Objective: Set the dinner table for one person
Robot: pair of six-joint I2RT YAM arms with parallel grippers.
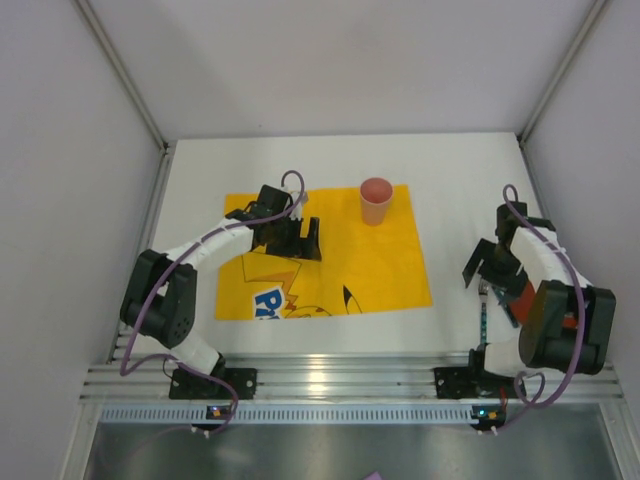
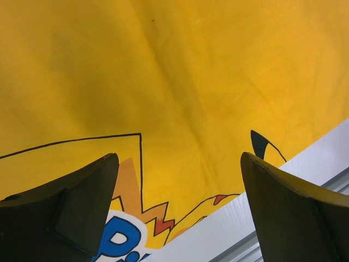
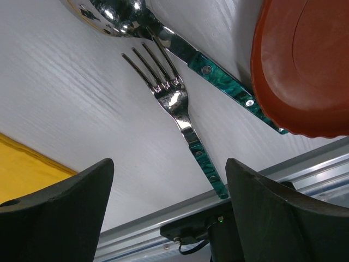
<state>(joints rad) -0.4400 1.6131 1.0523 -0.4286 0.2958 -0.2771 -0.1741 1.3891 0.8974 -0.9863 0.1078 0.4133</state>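
Right claw [image 3: 169, 164] has its fingers spread wide with nothing in them, hanging over the matte white dinner table [image 3: 65, 93], which has a faint grain. Just ahead of it lie a shiny steel fork [image 3: 174, 101] and spoon [image 3: 112, 13] with marbled green handles, glossy red plate [image 3: 305, 65] beside them. Left claw [image 2: 180, 164] is wide apart too, above a soft, slightly creased yellow cartoon cloth [image 2: 191, 71]. A ribbed silver rail [image 1: 330, 375] runs behind both, with plain pale walls [image 1: 330, 60] around.
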